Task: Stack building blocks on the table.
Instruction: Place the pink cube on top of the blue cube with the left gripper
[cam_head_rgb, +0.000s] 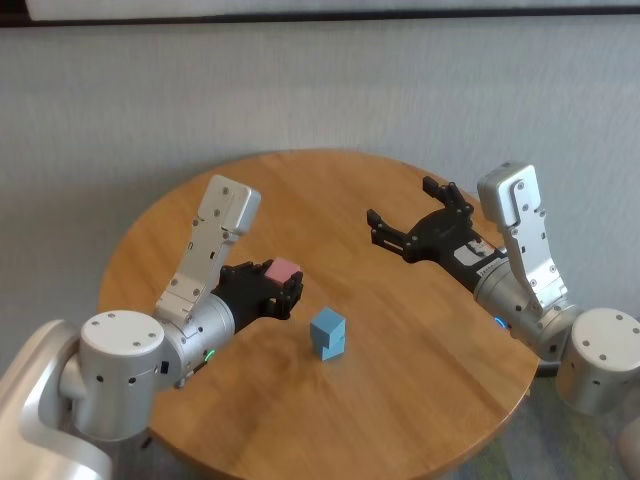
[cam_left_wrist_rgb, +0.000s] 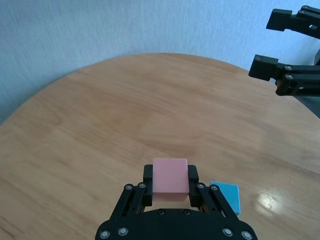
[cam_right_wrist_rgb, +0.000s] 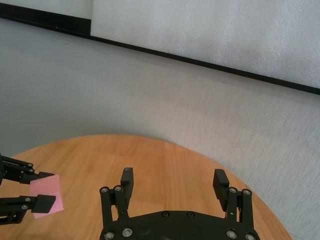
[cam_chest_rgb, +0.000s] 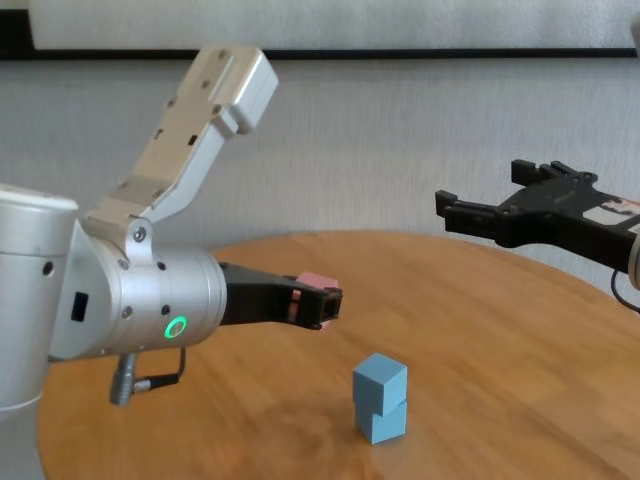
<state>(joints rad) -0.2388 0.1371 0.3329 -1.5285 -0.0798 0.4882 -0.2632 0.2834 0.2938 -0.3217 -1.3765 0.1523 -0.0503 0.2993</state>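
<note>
Chest view: left gripper above the counter, jaws clamped on the pink cube, up and left of the two stacked light blue cubes. Right gripper raised well apart on the right, jaws wide, holding nothing.

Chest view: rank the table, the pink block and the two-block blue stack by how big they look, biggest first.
1. table
2. blue stack
3. pink block, shut in the left gripper, which partly hides it

The right gripper hangs open.
</note>
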